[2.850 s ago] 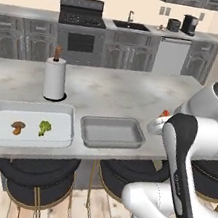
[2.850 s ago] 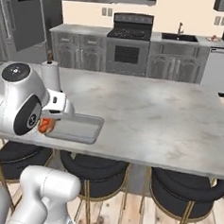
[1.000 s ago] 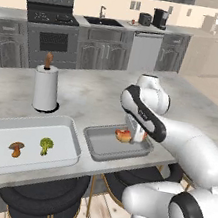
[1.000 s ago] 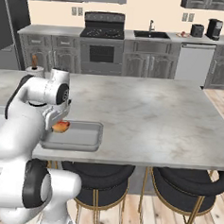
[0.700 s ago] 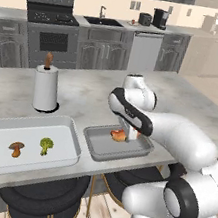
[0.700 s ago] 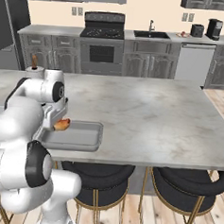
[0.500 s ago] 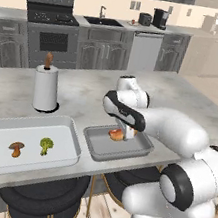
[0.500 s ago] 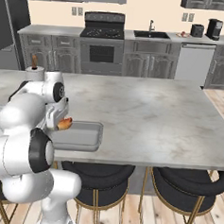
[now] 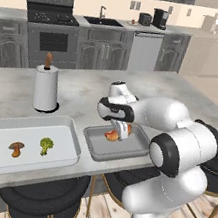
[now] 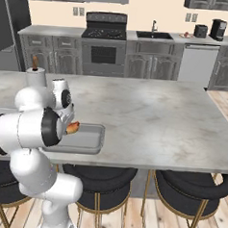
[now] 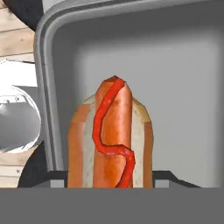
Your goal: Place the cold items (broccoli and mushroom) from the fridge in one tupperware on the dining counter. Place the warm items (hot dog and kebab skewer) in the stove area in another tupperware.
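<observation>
Lowered toward tupperware (image 9: pixel 98 151), hot dog (image 11: pixel 110 140) clamped between jaws

A tan-bunned hot dog (image 11: pixel 109 140) with a red squiggle sits over a grey tupperware (image 11: pixel 175 52), seemingly plain.
</observation>
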